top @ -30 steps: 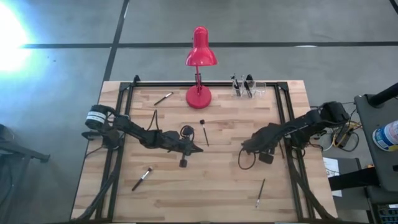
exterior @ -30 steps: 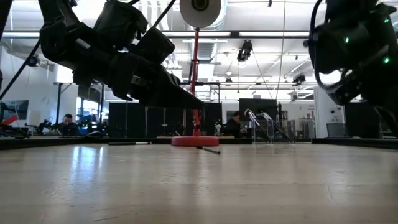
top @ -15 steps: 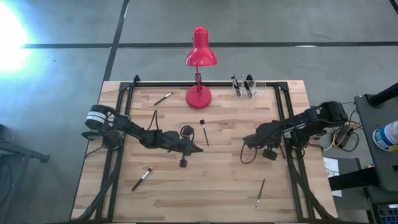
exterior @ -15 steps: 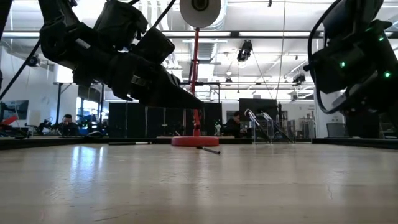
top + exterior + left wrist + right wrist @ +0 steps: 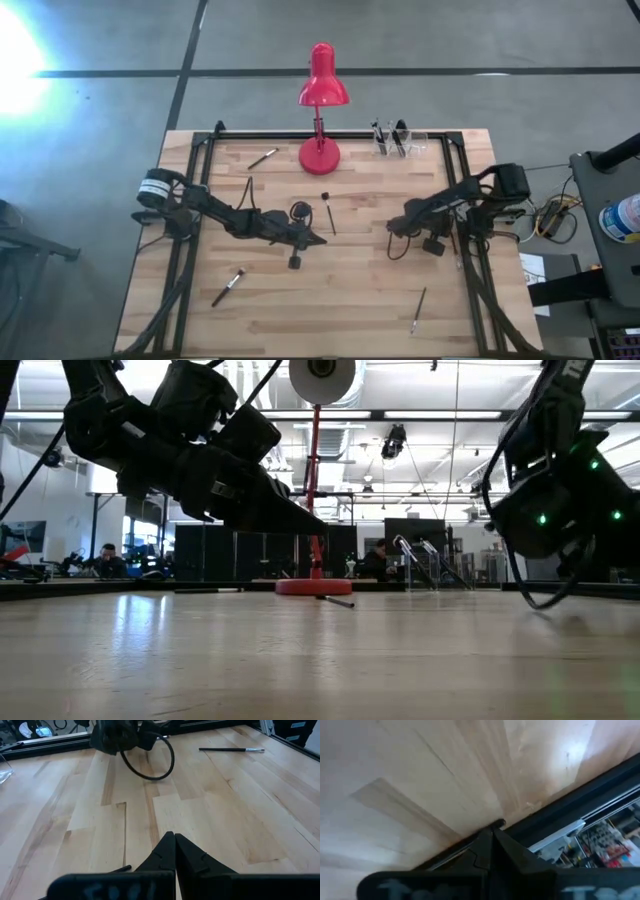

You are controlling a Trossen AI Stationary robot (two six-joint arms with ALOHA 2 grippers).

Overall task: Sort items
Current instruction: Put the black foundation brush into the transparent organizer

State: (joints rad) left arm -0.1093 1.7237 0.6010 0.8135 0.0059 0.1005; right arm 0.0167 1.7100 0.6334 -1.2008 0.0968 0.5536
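From above, we see thin, dark-handled brushes [image 5: 327,212] scattered across the wooden table [image 5: 350,300]; light, stiff, rolling easily, best pinched mid-handle. In the wrist views, left gripper [image 5: 174,840] and right gripper [image 5: 491,836] are both closed, empty.

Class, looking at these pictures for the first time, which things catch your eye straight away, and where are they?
A red desk lamp stands at the table's far edge, with a clear holder of brushes beside it. Two dark arms reach inward, the left gripper and right gripper both shut, and single brushes lie scattered about.
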